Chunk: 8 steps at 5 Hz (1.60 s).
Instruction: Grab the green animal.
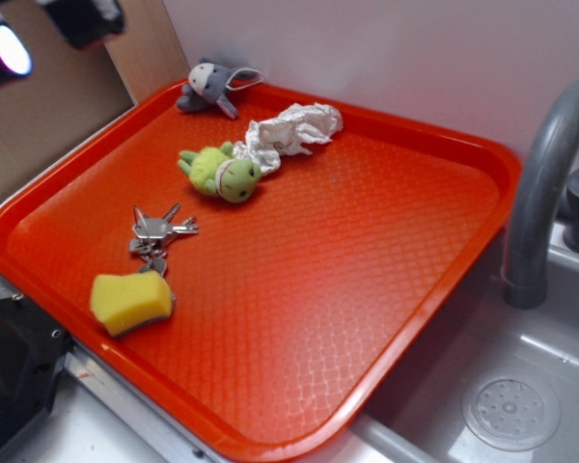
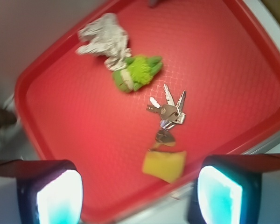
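The green animal (image 1: 222, 172) is a small lime-green plush lying on its side on the red tray (image 1: 415, 203), in the back-left part, its back touching a crumpled white cloth (image 1: 291, 133). In the wrist view it (image 2: 136, 73) lies near the top middle. My gripper (image 2: 139, 193) is open and empty, high above the tray's near edge, well apart from the animal; the yellow sponge (image 2: 164, 165) shows between its fingers. In the exterior view only the gripper's dark fingers (image 1: 5, 48) show at the top left corner.
A grey-and-white plush donkey (image 1: 210, 85) lies at the tray's back-left corner. A bunch of keys (image 1: 155, 234) and the yellow sponge (image 1: 131, 302) lie near the front left. A grey faucet (image 1: 545, 183) and a sink drain (image 1: 510, 412) are to the right.
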Tool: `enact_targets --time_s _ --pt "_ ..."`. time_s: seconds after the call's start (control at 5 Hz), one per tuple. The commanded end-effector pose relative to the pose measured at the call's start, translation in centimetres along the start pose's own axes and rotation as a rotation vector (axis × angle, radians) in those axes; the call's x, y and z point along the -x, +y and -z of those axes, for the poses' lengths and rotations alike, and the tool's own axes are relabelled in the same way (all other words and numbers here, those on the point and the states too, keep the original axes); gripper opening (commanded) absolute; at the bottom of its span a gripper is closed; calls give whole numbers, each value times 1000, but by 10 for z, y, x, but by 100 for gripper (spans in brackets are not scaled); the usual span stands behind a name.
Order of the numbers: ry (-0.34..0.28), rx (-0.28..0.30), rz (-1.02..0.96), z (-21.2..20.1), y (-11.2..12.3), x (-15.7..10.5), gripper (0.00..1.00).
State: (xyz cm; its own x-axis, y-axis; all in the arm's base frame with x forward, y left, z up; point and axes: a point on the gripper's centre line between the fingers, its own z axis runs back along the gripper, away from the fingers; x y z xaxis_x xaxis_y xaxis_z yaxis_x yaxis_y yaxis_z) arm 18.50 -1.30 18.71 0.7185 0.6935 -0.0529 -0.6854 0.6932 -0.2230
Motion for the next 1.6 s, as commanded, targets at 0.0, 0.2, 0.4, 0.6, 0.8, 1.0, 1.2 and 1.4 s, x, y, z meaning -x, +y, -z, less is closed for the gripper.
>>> enact_targets --time_s 0.0,0.2,0.4,0.6,0.8,1.0,1.2,1.4 --pt "-61 38 -511 63 1 -61 100" --pt "-120 14 -757 99 6 -77 100" --pt "-161 -28 -879 127 10 -79 100" --pt "-177 -83 -844 157 10 -71 100" --pt "-199 -125 -778 176 4 -60 37" --pt "-225 -126 -735 176 1 -54 0" --pt "-180 -96 -609 131 0 -52 0" --pt "-139 -75 -379 83 -12 -52 0"
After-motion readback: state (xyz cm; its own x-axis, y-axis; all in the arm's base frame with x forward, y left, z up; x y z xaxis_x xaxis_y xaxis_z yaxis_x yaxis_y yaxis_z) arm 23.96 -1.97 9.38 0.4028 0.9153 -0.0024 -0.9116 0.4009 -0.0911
